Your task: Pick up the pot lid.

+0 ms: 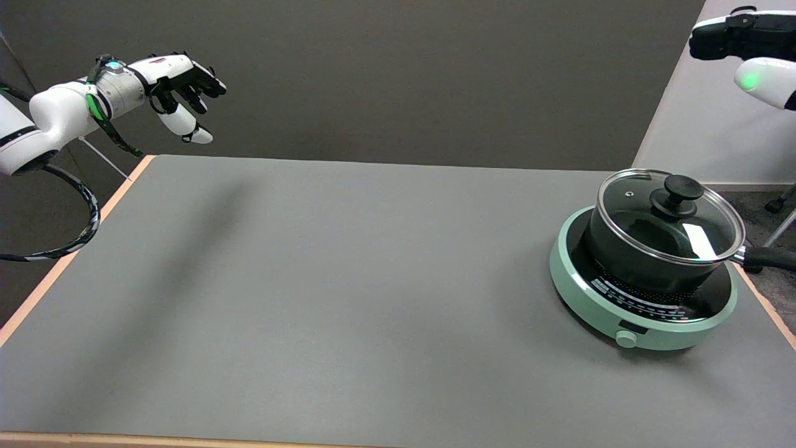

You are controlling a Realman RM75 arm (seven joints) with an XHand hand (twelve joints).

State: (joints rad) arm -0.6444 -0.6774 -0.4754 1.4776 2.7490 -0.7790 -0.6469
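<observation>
A glass pot lid [634,214] with a steel rim and a black knob [681,191] sits closed on a black pot [640,270] at the table's right side. The pot stands on a round mint-green induction cooker [647,326]. Part of my right hand [743,34] shows at the top right corner, high above and behind the pot and well clear of the lid. Only a black part and a white part with a green light are visible. Its fingers cannot be made out.
The pot's black handle [771,256] sticks out past the table's right edge. The idle left hand [180,87] hangs in the air at the upper left. The grey table [342,280] has a wooden rim, and a pale wall stands behind the cooker.
</observation>
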